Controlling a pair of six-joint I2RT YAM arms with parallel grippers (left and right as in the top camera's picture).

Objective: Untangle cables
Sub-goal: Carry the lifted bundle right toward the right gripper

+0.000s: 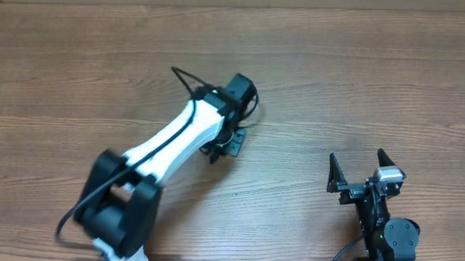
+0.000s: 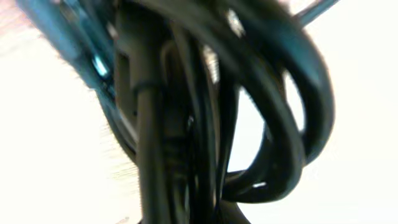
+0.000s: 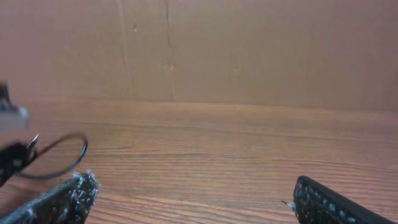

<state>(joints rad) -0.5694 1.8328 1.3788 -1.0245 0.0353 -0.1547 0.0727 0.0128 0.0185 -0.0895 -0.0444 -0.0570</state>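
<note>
- Left jaws: closed almost flat on the cables [image 2: 186, 124], a bundle of black cords that filled the left wrist view, blurred and pressed close to the lens. Which strand lay between the jaws could not be told.
- The cables: held in the left jaws, lifted off the desk [image 1: 337, 64]. Seen from overhead, the left arm [image 1: 173, 136] covered most of the bundle.
- Right jaws: spread to full width and holding nothing, raised over bare desk, well apart from the bundle and from the left jaws.
- Step in hand (judged): securing a strand so it could be drawn out of the knot.
- Doing it well (judged): the left jaws should grip a single cord, not several. The lift should be slow, so that loops slide rather than tighten. The right jaws would need to come in beside the left and pin the rest of the bundle; otherwise the whole knot would likely rise together.
</note>
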